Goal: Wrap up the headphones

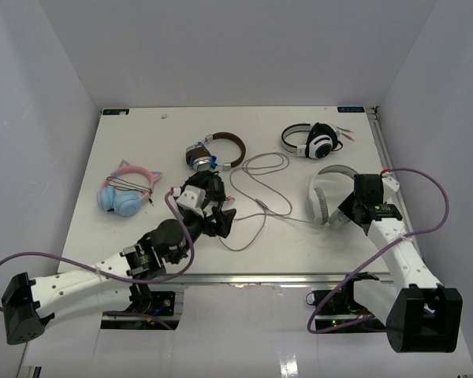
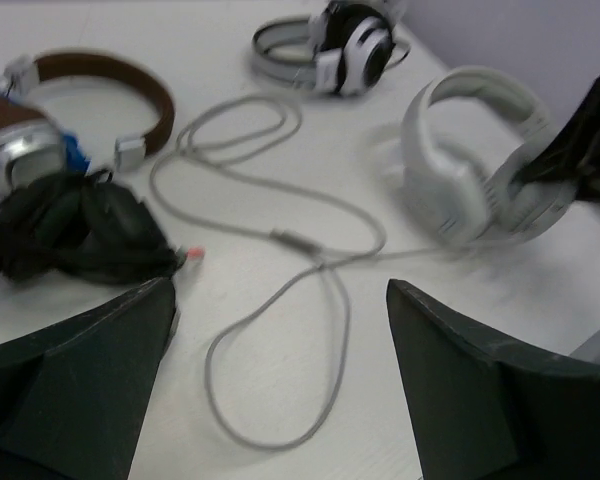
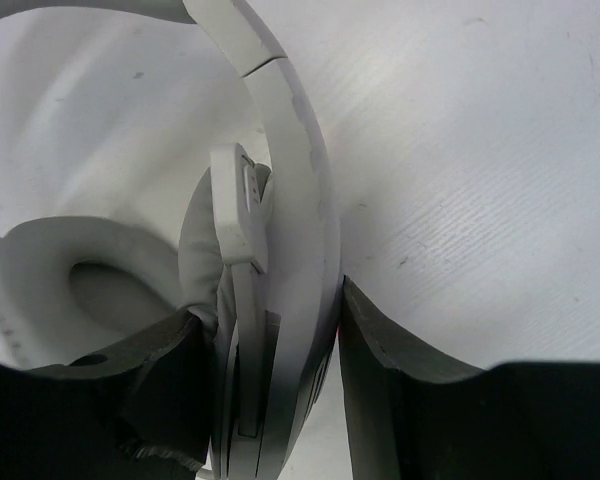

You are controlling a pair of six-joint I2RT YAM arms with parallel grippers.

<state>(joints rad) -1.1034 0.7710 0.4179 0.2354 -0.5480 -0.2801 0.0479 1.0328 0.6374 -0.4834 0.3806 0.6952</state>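
My top view looks steeply down from high above the near edge, taking in the whole counter (image 1: 142,134). The left wrist view sits low behind my left hand (image 2: 280,380), facing forward between its fingers, over the cable (image 2: 280,235) to the headphones (image 2: 460,170) ahead and to its right. The right wrist view hangs very close over my right hand (image 3: 280,390), filled by those same headphones between its fingers.

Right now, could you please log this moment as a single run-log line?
task: wrap headphones | left gripper: open, above loose cable | right gripper: shut on headphones | cable: unwrapped
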